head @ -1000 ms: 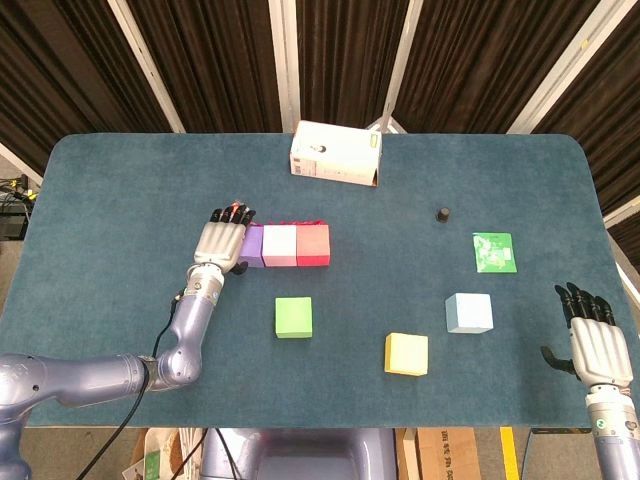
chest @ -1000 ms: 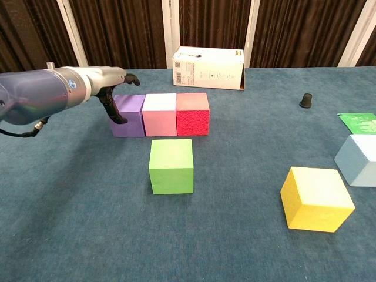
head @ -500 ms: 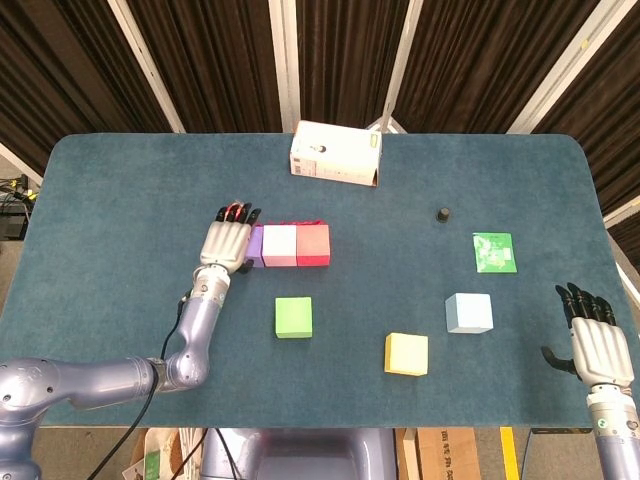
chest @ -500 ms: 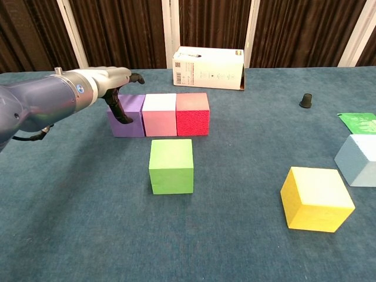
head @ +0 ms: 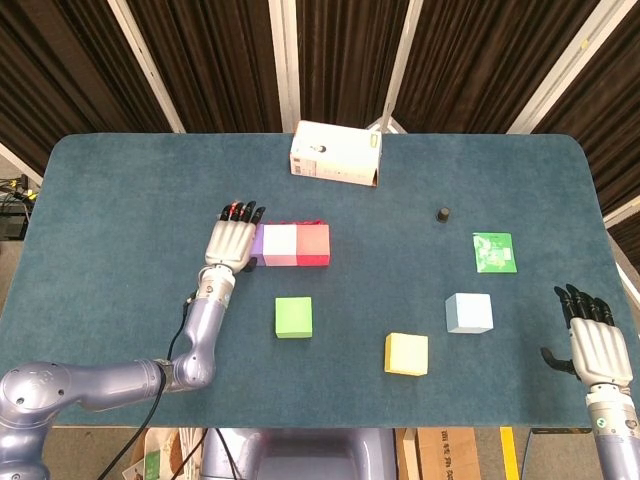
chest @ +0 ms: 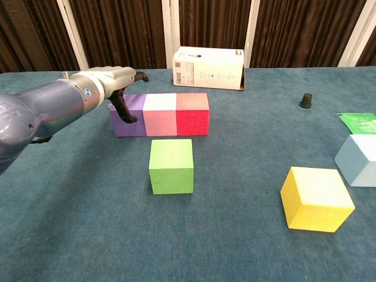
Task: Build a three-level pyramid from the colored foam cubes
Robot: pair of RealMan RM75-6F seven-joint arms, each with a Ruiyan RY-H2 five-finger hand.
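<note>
- Left hand (head: pixel 231 243): reaches in from the near-left corner, forearm running up and to the right across the table; palm down, fingers stretched flat and a little apart over the left end of the cube row; thumb hangs down at the purple cube's front-left face in the chest view; holds nothing that I can see; whether it rests on the cube or sits just above it cannot be told.
- Right hand (head: pixel 598 342): near the table's right front edge, well apart from every cube; back of the hand up, fingers straight and spread, pointing away from the robot; empty.
- Purple cube (chest: pixel 130 115): left end of the row, largely covered by the left hand from above.
- Pink cube (chest: pixel 160 114): middle of the row, touching both neighbours.
- Red cube (chest: pixel 192 114): right end of the row; the row's long axis runs left to right, parallel to the table's far edge, one level high.
- Green cube (head: pixel 294 317): alone, just in front of the row.
- Yellow cube (head: pixel 406 354): nearer the front, right of green, turned slightly askew.
- Pale blue cube (head: pixel 469 313): right of yellow, apart from it.
- White carton (head: pixel 335 154): lying at the far edge, long side left to right.
- Small black object (head: pixel 442 214): right of centre; too small to identify.
- Green packet (head: pixel 495 252): flat, beyond the pale blue cube.
- Table (head: pixel 120 200): covered in dark teal.
</note>
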